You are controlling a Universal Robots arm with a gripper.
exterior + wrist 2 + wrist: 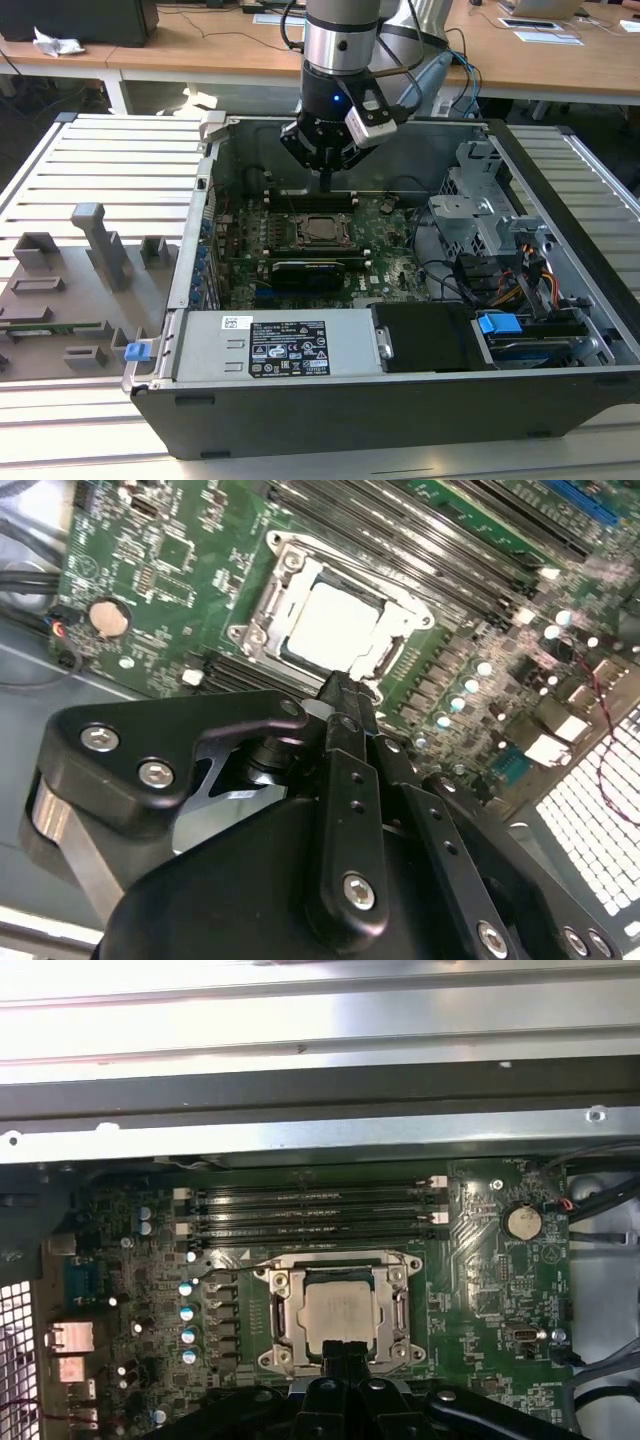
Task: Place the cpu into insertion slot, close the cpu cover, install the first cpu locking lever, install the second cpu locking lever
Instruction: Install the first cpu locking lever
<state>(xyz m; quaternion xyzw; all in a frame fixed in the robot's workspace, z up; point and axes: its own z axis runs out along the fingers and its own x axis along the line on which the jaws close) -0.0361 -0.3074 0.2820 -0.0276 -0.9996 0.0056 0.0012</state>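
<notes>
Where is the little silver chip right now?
In both wrist views the cpu lies framed by the cpu cover, beside the long memory slots, with the gripper just over its edge.

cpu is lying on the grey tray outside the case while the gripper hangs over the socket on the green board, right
No: the cpu is not on the tray; it sits in the insertion slot, framed by the cpu cover, as the second wrist view shows. The gripper does hang over that slot on the green board.
</notes>
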